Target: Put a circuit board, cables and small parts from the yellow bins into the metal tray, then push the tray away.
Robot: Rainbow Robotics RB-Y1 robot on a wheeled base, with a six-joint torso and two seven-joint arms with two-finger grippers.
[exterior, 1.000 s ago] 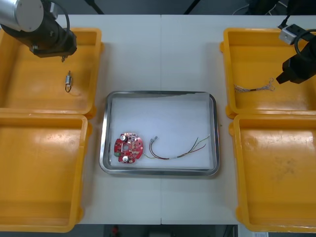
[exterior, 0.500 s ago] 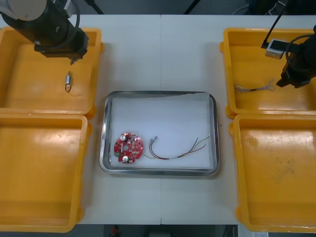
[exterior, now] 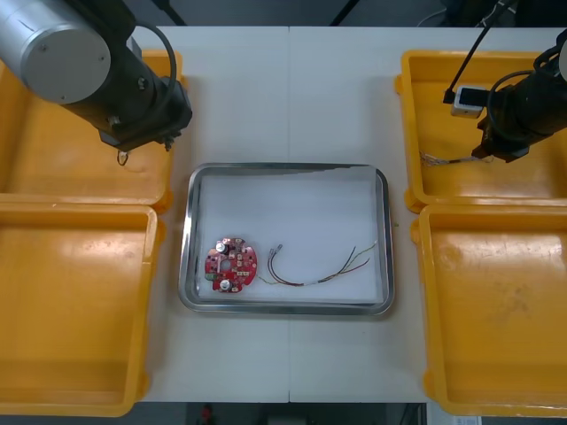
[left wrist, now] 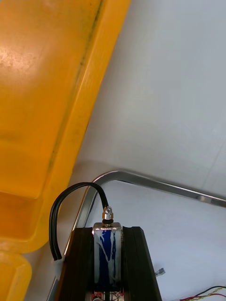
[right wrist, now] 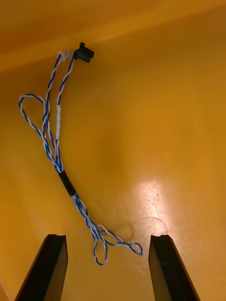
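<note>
My left gripper (left wrist: 107, 233) is shut on a black cable (left wrist: 59, 211) by its blue-and-metal end piece, over the metal tray's corner (left wrist: 141, 178). My left arm (exterior: 133, 93) hangs over the right edge of the far left yellow bin (exterior: 53, 168). A small metal part (exterior: 122, 158) peeks out below it in that bin. The metal tray (exterior: 288, 305) holds a round red circuit board (exterior: 230, 264) and a red and yellow cable (exterior: 323, 273). My right gripper (right wrist: 108, 237) is open just above a twisted blue and white cable (right wrist: 52, 141) in the far right bin (exterior: 532, 181).
The near left bin (exterior: 71, 310) and the near right bin (exterior: 496, 319) flank the tray. Bare table lies beyond the tray's far rim, between the two far bins.
My left arm has moved right and nearer, from the far left bin towards the tray. My right arm has shifted left over the blue and white cable.
</note>
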